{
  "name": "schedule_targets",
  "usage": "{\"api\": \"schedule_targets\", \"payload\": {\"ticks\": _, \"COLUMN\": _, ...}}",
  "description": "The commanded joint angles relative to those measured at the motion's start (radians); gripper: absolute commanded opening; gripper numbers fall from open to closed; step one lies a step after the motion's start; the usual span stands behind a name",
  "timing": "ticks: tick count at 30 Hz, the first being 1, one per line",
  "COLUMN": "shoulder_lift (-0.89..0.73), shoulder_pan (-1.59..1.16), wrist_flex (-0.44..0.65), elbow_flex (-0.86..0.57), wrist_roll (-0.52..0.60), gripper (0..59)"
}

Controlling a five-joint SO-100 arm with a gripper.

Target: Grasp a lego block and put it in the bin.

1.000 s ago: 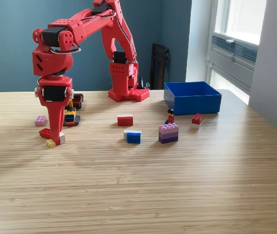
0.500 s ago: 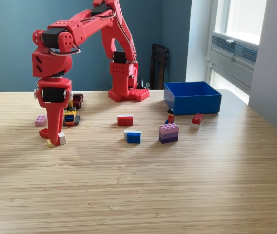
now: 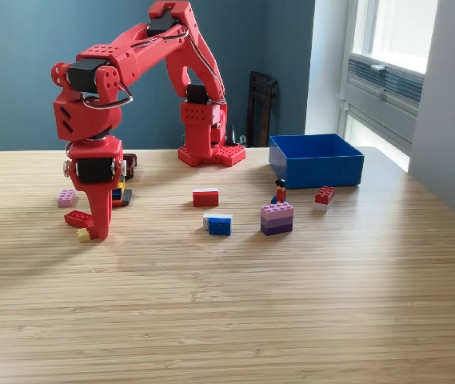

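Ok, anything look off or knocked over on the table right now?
Nothing stands out. The lego blocks lie loose but flat on the table, the bin sits upright and square, and the gripper is down by a small yellow block.

A pale wooden table (image 3: 291, 304) carries a blue bin (image 3: 316, 160) at two o'clock, a purple stacked block (image 3: 277, 218) and blue-and-white block (image 3: 218, 223) near centre, a red-and-white block (image 3: 205, 197) behind them, and a pink block (image 3: 66, 198) at nine o'clock.
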Motion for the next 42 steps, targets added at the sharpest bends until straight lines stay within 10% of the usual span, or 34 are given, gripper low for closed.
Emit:
{"api": "schedule_targets", "payload": {"ticks": 1, "shoulder_lift": 0.021, "shoulder_pan": -0.008, "wrist_flex": 0.005, "elbow_flex": -0.052, "wrist_roll": -0.006, "gripper": 4.7}}
{"api": "schedule_targets", "payload": {"ticks": 12, "shoulder_lift": 0.021, "shoulder_pan": 0.026, "wrist_flex": 0.000, "elbow_flex": -0.052, "wrist_roll": -0.049, "gripper": 18.7}}
{"api": "schedule_targets", "payload": {"ticks": 25, "shoulder_lift": 0.020, "shoulder_pan": 0.094, "wrist_flex": -0.008, "elbow_flex": -0.063, "wrist_roll": -0.092, "gripper": 18.5}}
{"api": "schedule_targets", "payload": {"ticks": 42, "shoulder_lift": 0.020, "shoulder_pan": 0.058, "wrist_flex": -0.020, "elbow_flex": -0.080, "wrist_roll": -0.008, "gripper": 0.0}}
